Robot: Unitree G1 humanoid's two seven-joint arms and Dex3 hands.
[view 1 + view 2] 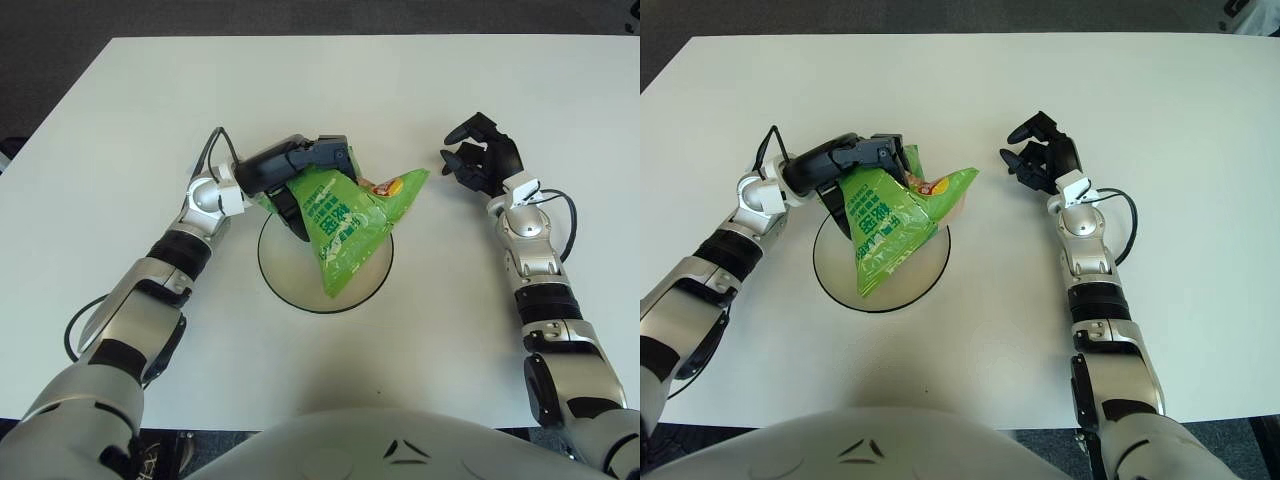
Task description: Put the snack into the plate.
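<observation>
A green snack bag [350, 222] hangs over the white black-rimmed plate [276, 272] at the table's middle, its lower corner down inside the plate and its top edge reaching right past the rim. My left hand [300, 172] is shut on the bag's upper left part, above the plate's far left rim. The bag also shows in the right eye view [890, 225]. My right hand [480, 160] rests on the table to the right of the plate, fingers curled, holding nothing.
The white table [400, 90] carries only the plate and bag. A thin black cable [210, 148] loops by my left wrist, another by my right forearm [568, 215]. Dark floor lies beyond the table's far edge.
</observation>
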